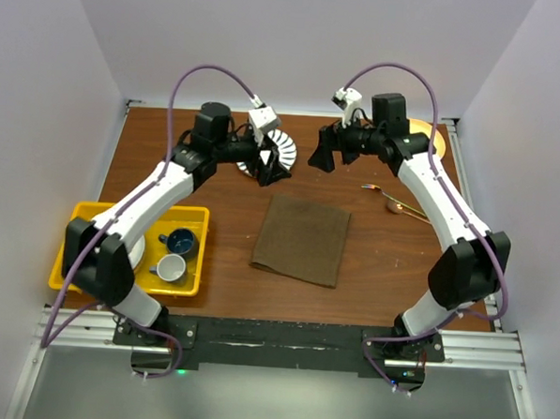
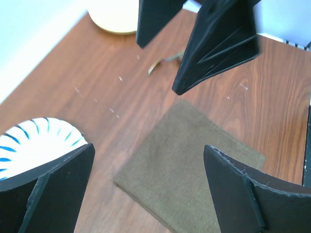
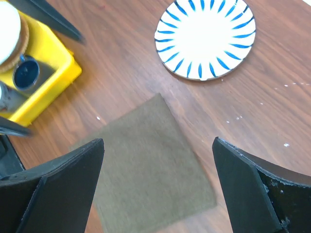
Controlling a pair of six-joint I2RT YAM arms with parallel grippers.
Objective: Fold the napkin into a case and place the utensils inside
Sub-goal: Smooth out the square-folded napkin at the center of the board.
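Left gripper (image 2: 148, 148) and right gripper (image 3: 158, 141) hang splayed, empty, raised above the napkin (image 1: 302, 239).

- Bare counter (image 1: 226, 199) rings the napkin (image 1: 302, 239) on every side
- A yellow tray (image 1: 177, 290) walls off the left, utensils (image 1: 398, 204) lie right, striped plate (image 3: 205, 39) sits beyond

striped plate (image 1: 281, 149): top view, largely behind the left gripper (image 1: 268, 164); left wrist view cuts it at the left edge
utensils (image 1: 393, 206): tiny, handle ends under the right arm (image 1: 440, 199) — kinds unreadable
napkin (image 2: 184, 165): near edge lost behind fingers (image 2: 243, 194) and frame bottom
yellow bin (image 3: 48, 80): cropped at left — contents blurred
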